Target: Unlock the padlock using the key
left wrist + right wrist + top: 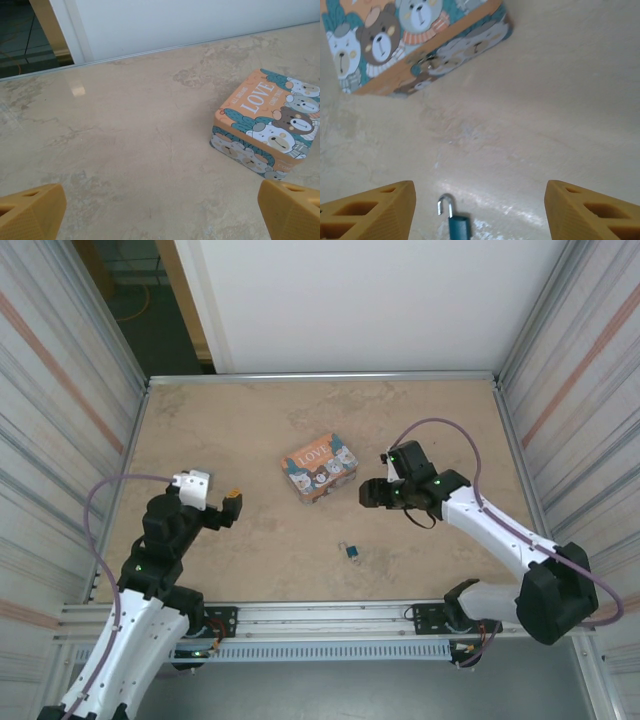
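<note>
Starting far left with the left gripper (214, 496): up over the table (200, 420), jaws flung wide, gripping nothing. From its own wrist camera, two orange fingertips (31, 212) down in the bottom corners, bare marbled surface between them, no contact with anything. Released, plainly.

Moving on to the centre: the orange tin box (320, 468), lid up, "LOVE" lettering and cartoon animals on top, sitting flat and slightly turned on the table. Same tin box (265, 125) at the right of the left wrist view, well apart from those fingertips.

Nearer the arm bases than the tin and a touch to its right: the padlock (352, 551), tiny and teal-blue, lying out on the open table, touching neither tin nor gripper. Same padlock (458, 226) low in the right wrist view, silvery shackle (443, 204) poking up like a hook, one end looking free of the body. Hard to say more at that size.

And over to the right: the right gripper (398, 492), up off the surface, to the right of the tin. Orange pads (372, 210) spread well apart, padlock showing between them in the wrist view but touching neither. Opened out, holding nothing.
</note>
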Controlling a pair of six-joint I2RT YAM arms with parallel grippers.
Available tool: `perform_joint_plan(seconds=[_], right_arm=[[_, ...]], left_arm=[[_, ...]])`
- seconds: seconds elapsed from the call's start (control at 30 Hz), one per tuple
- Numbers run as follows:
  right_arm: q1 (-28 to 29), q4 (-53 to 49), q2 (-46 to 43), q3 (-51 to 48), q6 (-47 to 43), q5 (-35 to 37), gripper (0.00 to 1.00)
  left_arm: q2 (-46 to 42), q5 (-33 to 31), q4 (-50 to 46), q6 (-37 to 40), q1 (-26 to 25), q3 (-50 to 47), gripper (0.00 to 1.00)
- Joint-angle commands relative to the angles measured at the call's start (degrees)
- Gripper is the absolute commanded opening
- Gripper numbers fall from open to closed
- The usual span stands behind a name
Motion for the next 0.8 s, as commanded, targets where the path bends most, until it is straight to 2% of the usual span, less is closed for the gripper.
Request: perform_joint_plan(seconds=[0.0,0.13,0.33,0.53,0.77], right_arm=[[-2.74,2.55,-3.38,-1.22,-2.95,2.7,0.7],[-6.76,5.17,-6.38,-2.91,-4.41,3.66,0.75],[-14.15,9.86,-10.58,-6.2,-6.73,3.5,1.0],[-21.67,16.08,-13.45,-10.4,-10.08,7.46,0.99],[-23.96,38.49,-15.69,-23.16,-20.99,15.71,0.99]], left_arm=[[0.13,-1.42,1.88,0.88,0.48,-0.44,0.99],[0.97,-1.51,1.98,1.1,0.48,-0.35,0.99],[1.64,-1.79,2.08,1.3,0.48,-0.35,0.99],[2.13,-2.21,2.52,1.63,0.48,-0.52,0.99],[3.11,-3.03,2.42,2.12,0.48,-0.44,0.99]])
